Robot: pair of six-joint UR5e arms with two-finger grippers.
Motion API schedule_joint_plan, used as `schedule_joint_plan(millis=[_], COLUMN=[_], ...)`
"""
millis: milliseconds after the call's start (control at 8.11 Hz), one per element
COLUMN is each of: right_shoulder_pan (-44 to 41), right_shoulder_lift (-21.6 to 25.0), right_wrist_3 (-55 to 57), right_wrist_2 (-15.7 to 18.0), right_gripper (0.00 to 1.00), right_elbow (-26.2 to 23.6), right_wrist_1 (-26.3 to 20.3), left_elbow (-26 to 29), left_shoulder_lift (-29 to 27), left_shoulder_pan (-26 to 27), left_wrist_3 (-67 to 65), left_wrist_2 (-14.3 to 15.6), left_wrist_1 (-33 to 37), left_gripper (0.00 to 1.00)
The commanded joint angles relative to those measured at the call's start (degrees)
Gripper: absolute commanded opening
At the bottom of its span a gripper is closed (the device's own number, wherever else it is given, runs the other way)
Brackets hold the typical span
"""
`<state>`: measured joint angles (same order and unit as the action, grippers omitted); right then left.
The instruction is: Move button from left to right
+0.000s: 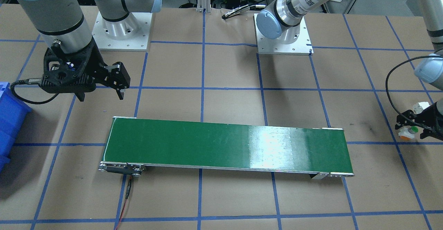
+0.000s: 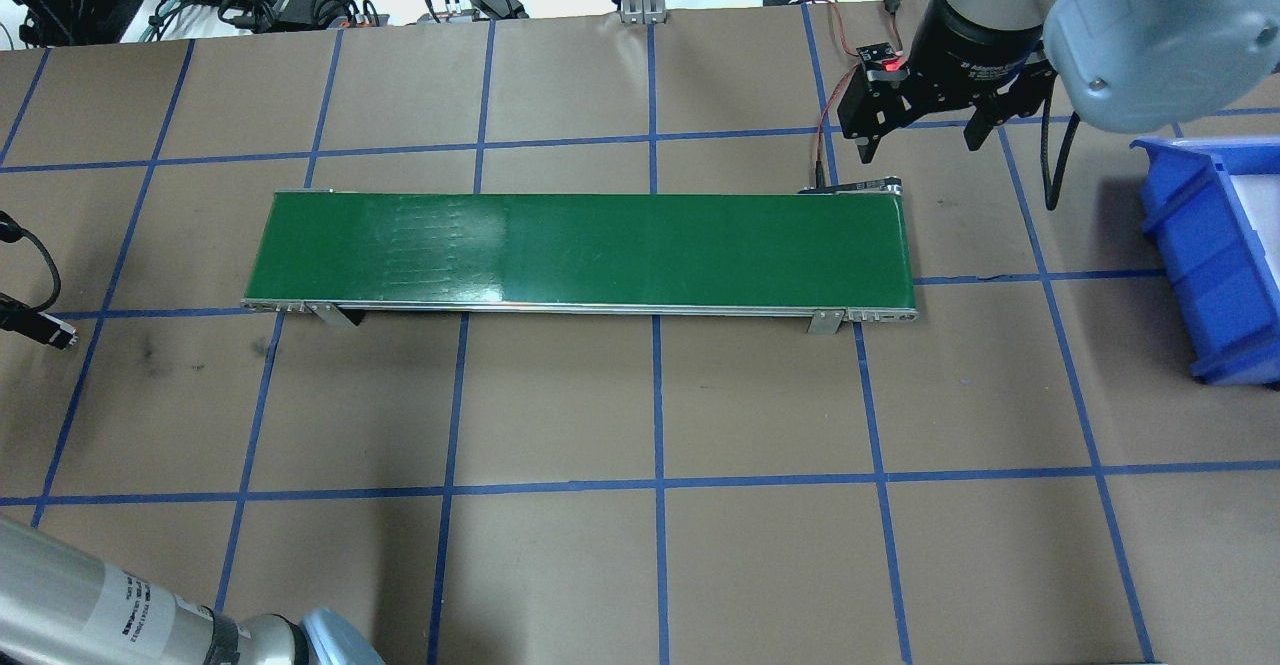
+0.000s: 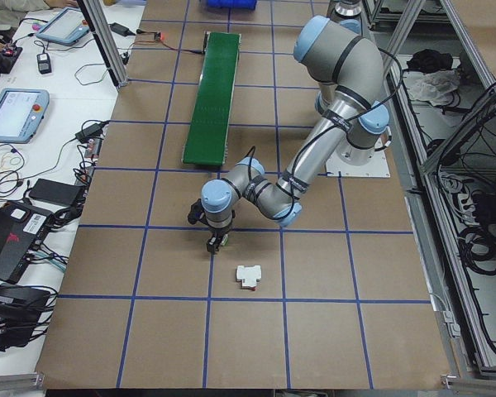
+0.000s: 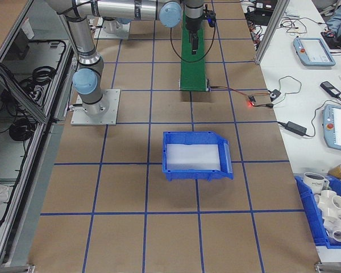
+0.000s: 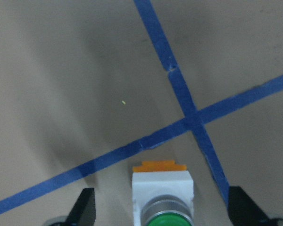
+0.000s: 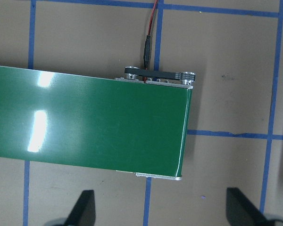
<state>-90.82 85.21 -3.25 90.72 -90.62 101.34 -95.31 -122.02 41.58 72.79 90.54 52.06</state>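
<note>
The button (image 5: 162, 197), with a green cap, white body and orange base, sits on the brown table beside a blue tape crossing. My left gripper (image 5: 162, 211) is open around it, and its fingers (image 5: 85, 209) stand well clear on both sides. The front-facing view shows the same button (image 1: 410, 131) at the far right edge, under the left gripper (image 1: 412, 128). My right gripper (image 1: 101, 92) hangs open and empty above the table, behind the far end of the green conveyor belt (image 1: 228, 147). Its wrist view shows that end of the conveyor belt (image 6: 85, 127).
A mostly white boxy part (image 3: 250, 275) lies on the table close to the left gripper. A blue bin (image 2: 1215, 245) stands on the right side beyond the belt's end. A red and black wire (image 2: 835, 95) runs from the belt's motor end.
</note>
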Motion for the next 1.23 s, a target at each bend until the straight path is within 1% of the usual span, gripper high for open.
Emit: schedule_joint_plan(millis=[0,123,247,370,740,863,986,1110], right_shoulder_pan=[0.0,0.0,0.0,0.0,0.0,0.0,0.0,0.0], right_shoulder_lift=[-0.6,-0.6,-0.6,-0.6,-0.8,-0.9,-1.0,-1.0], right_wrist_3=[0.1,0.3,0.3,0.3,0.2,0.0,-0.1,-0.1], right_wrist_2=[-1.3,-2.6,-2.7,-2.5,-2.4,-2.4,-2.4,-2.4], right_gripper=[0.98,1.00,1.00,1.00,1.00,1.00,1.00,1.00], right_elbow=[-0.2,-0.2,-0.2,-0.3,-0.4,-0.4,-0.4,-0.4], right_wrist_1=[2.0,1.8,1.7,1.6,1.2,1.4,1.4,1.5], left_elbow=[0.0,0.0,0.0,0.0,0.0,0.0,0.0,0.0], left_shoulder_lift=[-0.9,-0.9,-0.9,-0.9,1.4,4.5,8.9,13.3], left_shoulder_pan=[0.0,0.1,0.1,0.1,0.2,1.0,2.3,5.2], left_wrist_3=[0.0,-0.3,-0.5,-0.5,-0.7,-1.0,-4.0,-7.9], left_wrist_2=[-0.3,-0.2,-0.2,-0.3,0.0,0.1,0.1,-0.7], left_wrist_1=[-0.5,-0.5,-0.5,-0.5,0.3,1.4,6.4,13.9], left_gripper=[0.93,0.73,0.27,0.01,0.00,0.00,0.00,0.00])
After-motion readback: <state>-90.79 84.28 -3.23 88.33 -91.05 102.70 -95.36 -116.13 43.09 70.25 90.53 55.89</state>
